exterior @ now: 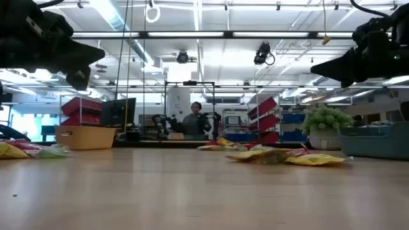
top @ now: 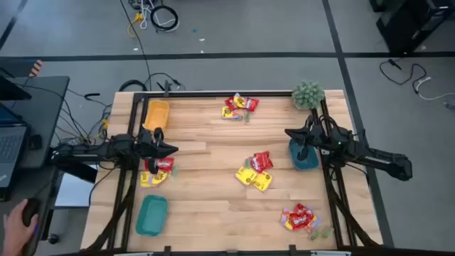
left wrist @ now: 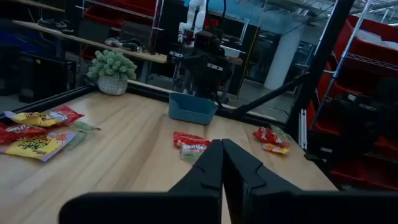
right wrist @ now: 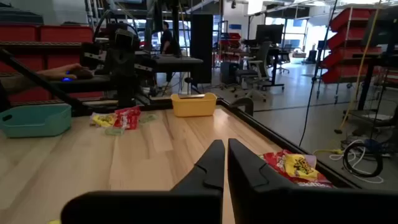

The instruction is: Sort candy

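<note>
Setup: candy (top: 254, 171) lies in four loose mixed piles, unsorted; yellow tray (top: 156, 114), teal tray (top: 151, 215) and blue tray (top: 303, 156) wait along the edges, probably one per colour | Left gripper (top: 170, 150): fingers together, empty, red and yellow packets (top: 158, 171) just beneath | Right gripper (top: 290, 133): fingers together, empty, blue tray beside it, central pile ahead.

Seen from above, the wooden table (top: 213, 213) carries four clusters of candy (top: 254, 171): one at the far edge, one mid-table, one near the right front corner, one by the left gripper (top: 173, 149). The right gripper (top: 288, 133) hangs beside a blue tray (top: 304, 161). Both grippers' fingers are closed, holding nothing.
</note>
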